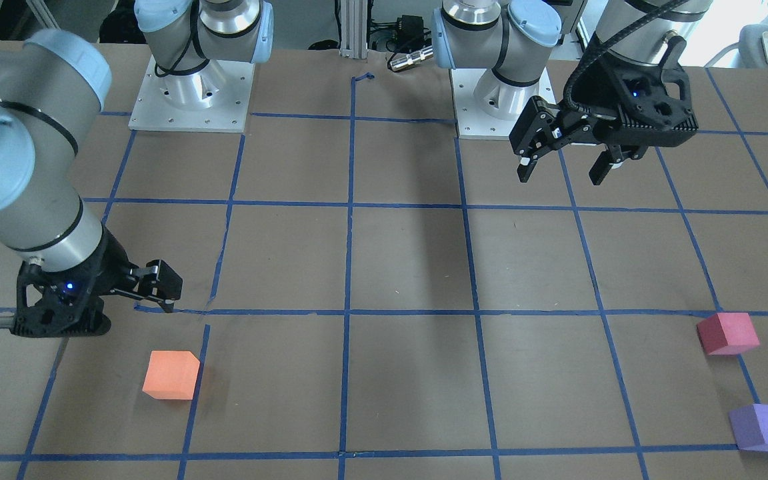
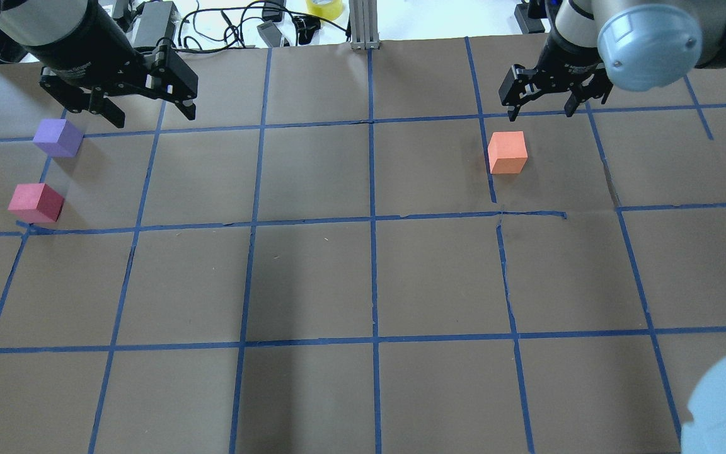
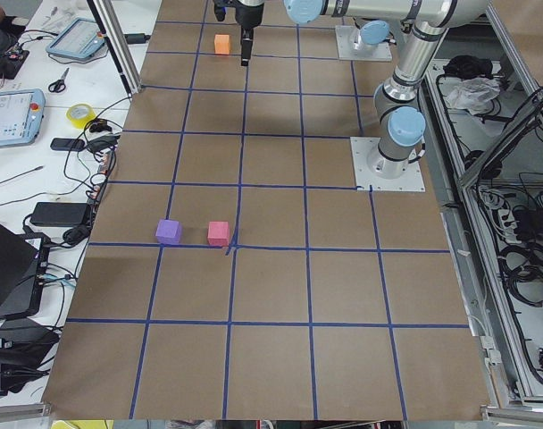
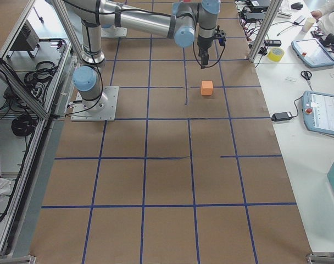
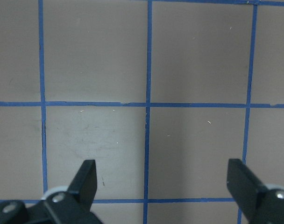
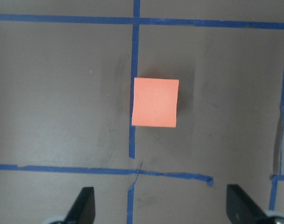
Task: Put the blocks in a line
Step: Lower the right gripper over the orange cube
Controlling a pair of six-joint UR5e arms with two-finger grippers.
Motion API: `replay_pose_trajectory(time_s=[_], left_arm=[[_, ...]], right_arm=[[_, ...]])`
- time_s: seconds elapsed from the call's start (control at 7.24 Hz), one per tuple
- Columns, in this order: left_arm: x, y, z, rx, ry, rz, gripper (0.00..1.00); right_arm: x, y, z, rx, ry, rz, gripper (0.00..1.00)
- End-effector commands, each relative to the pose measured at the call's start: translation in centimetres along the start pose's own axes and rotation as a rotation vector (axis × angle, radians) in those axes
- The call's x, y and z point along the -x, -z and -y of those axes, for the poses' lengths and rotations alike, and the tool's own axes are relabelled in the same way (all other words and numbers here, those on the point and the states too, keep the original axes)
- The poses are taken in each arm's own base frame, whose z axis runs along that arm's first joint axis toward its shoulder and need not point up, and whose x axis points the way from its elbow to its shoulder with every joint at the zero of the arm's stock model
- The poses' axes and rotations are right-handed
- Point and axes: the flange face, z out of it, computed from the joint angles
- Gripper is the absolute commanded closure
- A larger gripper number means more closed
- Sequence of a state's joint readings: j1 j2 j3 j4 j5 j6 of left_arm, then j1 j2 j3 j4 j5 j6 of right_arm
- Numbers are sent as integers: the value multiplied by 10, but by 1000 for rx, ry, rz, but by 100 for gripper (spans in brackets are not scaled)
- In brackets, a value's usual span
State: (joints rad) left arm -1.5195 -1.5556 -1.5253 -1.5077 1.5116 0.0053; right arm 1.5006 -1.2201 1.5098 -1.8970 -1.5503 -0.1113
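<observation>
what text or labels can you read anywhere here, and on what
No text can be read.
The orange block, crimson-pink block and purple block are blank.
The teach pendant has a screen, but it is too small to read.

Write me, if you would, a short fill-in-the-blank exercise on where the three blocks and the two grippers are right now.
1. The orange block sits on the robot's ____ side of the table.
2. The purple block and the crimson-pink block both lie on its ____ side.
3. The left gripper and the right gripper both have their jaws ____, holding nothing.
4. The right wrist view shows only the ____ block.
Missing words: right; left; open; orange.
</observation>
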Motion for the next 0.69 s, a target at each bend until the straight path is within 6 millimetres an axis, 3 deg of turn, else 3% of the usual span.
replay_pose_trajectory(time_s=[0.0,0.28,0.55], left_arm=[[0,0,-2,9,11,5,0],[1,3,-5,10,13,16,0],[2,0,-6,25,14,19,0]], right_arm=[[-4,-74,28,22,-3,6,0],[-7,-121,43,18,-5,6,0],[-8,-148,44,54,-21,10,0]])
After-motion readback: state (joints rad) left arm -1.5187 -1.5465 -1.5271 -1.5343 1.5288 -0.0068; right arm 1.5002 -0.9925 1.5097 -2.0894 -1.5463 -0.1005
